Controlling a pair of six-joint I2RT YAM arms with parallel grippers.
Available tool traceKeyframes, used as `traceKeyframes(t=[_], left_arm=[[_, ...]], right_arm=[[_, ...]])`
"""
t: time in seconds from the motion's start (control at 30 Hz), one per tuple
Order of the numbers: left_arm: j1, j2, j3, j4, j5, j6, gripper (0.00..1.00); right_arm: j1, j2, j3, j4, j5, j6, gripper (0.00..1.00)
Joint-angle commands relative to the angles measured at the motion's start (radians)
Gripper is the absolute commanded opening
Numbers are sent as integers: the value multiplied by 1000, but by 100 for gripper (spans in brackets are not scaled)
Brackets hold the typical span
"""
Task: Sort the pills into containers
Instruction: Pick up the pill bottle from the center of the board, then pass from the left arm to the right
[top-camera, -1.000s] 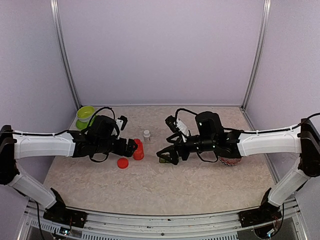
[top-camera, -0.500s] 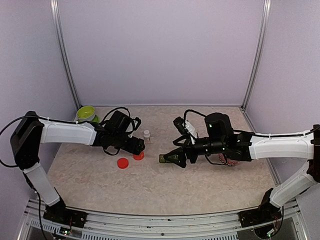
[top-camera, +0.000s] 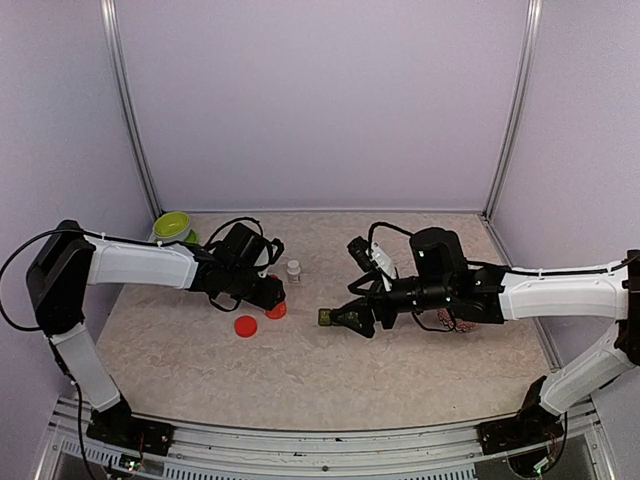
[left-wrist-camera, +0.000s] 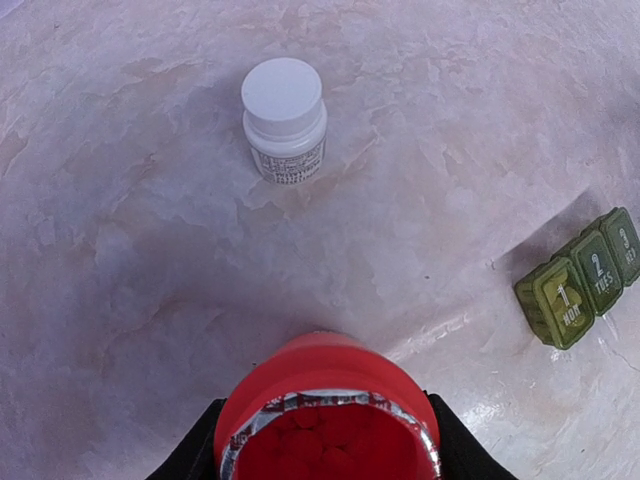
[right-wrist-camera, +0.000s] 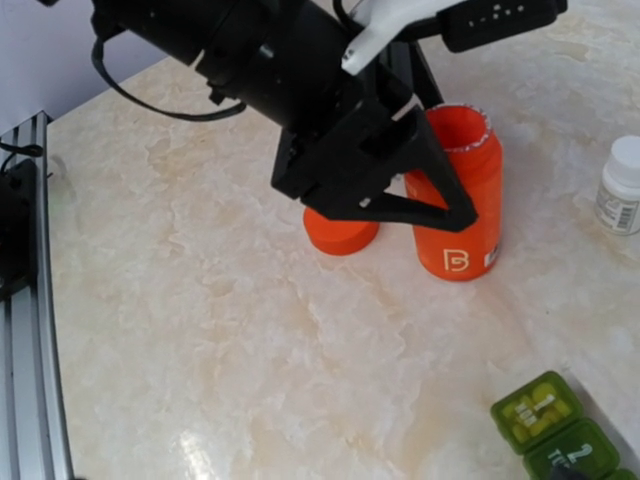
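The containers (left-wrist-camera: 582, 289) lie flat on the table (top-camera: 300, 370), right of middle in the left wrist view. Their long axis runs from lower left to upper right. The box marked 1 is at the lower-left end, then 2, then 3 by the frame edge. All three lids face up. In the right wrist view the same row sits in the lower right corner, slanting down and right out of frame, with box 1 nearest the centre. In the overhead view the row is a small dark patch near the middle of the frame, too small there to read its axis.

The right gripper (top-camera: 345, 318) is just right of that patch, its tip pointing left at it. It does not touch the row, and its jaws are parted.

The left gripper (top-camera: 270, 296) is clenched on a red bottle (right-wrist-camera: 458, 215) — one black finger (left-wrist-camera: 195, 450) on each side. The bottle stands upright on the table, mouth open and facing up, with red pills (left-wrist-camera: 322, 440) visible inside it. A red cap (right-wrist-camera: 341, 230) lies just left of the bottle in the right wrist view. A white bottle (left-wrist-camera: 284, 118), capped and upright, stands in the upper middle of the left wrist view, well apart from the row. A lime-green bowl (top-camera: 171, 226) sits at the far left — by the back wall.
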Motion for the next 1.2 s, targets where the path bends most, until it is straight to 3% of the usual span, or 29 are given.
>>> traceKeyframes(t=[0.0, 0.2, 0.37, 0.63, 0.87, 0.97, 1.17], left_arm=[[8, -26, 22, 8, 36, 3, 40], [-13, -142, -23, 106, 174, -6, 40], [-78, -251, -54, 188, 252, -5, 41], [-194, -297, -67, 283, 363, -7, 41], [-239, -359, -167, 495, 487, -45, 41], [-264, -404, -223, 589, 511, -20, 41], [-300, -463, -294, 677, 526, 106, 42]], right_arm=[[-6, 4, -20, 31, -27, -40, 99], [-5, -55, -94, 171, -74, -84, 100], [-11, -97, -162, 324, -100, -18, 100], [-32, -105, -242, 585, -238, 26, 100], [-38, -126, -323, 783, -267, 70, 96], [-45, -100, -311, 805, -320, 125, 96], [-48, 7, -265, 876, -429, 386, 93]])
